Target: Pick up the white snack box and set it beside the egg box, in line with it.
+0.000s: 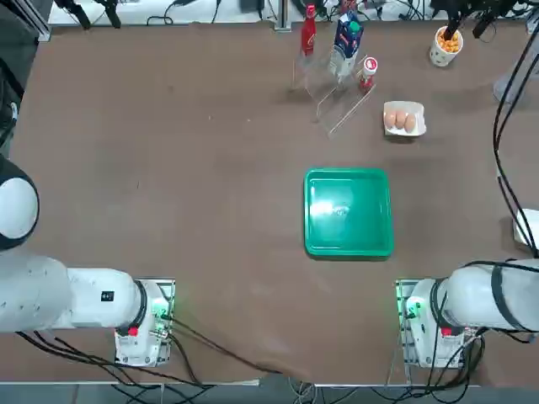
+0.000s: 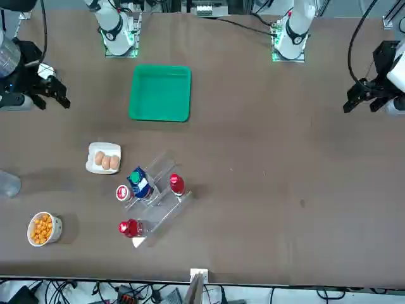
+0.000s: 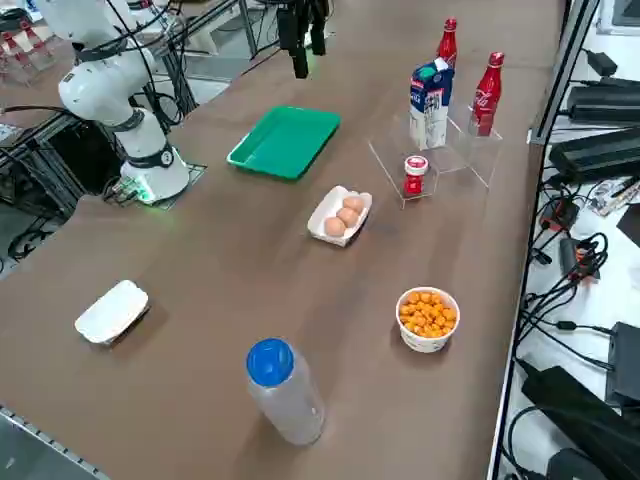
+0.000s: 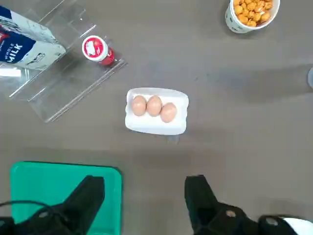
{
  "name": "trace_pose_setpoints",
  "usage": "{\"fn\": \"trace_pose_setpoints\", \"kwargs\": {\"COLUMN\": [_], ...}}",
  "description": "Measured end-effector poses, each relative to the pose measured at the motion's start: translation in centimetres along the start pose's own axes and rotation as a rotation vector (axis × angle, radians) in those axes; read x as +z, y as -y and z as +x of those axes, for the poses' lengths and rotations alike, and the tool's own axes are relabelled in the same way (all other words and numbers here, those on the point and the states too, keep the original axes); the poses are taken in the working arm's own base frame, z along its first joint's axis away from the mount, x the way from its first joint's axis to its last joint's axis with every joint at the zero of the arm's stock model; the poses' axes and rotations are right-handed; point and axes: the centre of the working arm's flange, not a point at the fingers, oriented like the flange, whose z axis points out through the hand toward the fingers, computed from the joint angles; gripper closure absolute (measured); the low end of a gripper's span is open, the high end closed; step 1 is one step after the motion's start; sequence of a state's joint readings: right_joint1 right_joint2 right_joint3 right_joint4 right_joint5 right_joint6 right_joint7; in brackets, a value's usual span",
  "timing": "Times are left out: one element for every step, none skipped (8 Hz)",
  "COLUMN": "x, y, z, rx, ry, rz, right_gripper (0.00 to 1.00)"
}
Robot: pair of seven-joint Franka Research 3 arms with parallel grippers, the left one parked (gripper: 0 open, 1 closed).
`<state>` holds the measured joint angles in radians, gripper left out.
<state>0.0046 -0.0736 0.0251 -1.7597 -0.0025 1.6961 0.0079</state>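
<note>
The white snack box [image 3: 112,311] lies flat near the table's right edge, close to the robot's side, and also shows as a sliver [image 1: 527,229] in the top view. The egg box [image 1: 404,119], a small white tray of brown eggs, sits far from it, towards the far right [image 3: 340,216]. My right gripper [image 4: 145,182] hangs high above the table, open, with nothing between its fingers. From there the wrist camera looks down on the egg box [image 4: 156,110], and the snack box [image 4: 299,224] peeks in at a corner. In the front view the gripper [image 2: 54,94] is over the table's side.
A green tray [image 1: 308,210] lies mid-table in front of my base. A clear stand [image 1: 341,93] holds a milk carton and red bottles, left of the eggs. A cup of orange balls [image 1: 446,44] and a blue-capped bottle [image 3: 285,390] stand along the right side.
</note>
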Motion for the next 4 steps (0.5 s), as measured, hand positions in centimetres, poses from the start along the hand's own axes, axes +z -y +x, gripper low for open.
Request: {"fn": "trace_pose_setpoints", "kwargs": {"x": [-0.05, -0.1, -0.13, -0.13], "y": [-0.2, -0.25, -0.25, -0.26], "z": [0.01, 0.02, 0.02, 0.01], "rx": [0.001, 0.001, 0.0, 0.0], "ry": [-0.001, -0.002, -0.002, -0.002], "rz": [0.0, 0.0, 0.0, 0.0], "right_gripper": [0.0, 0.0, 0.0, 0.0]}}
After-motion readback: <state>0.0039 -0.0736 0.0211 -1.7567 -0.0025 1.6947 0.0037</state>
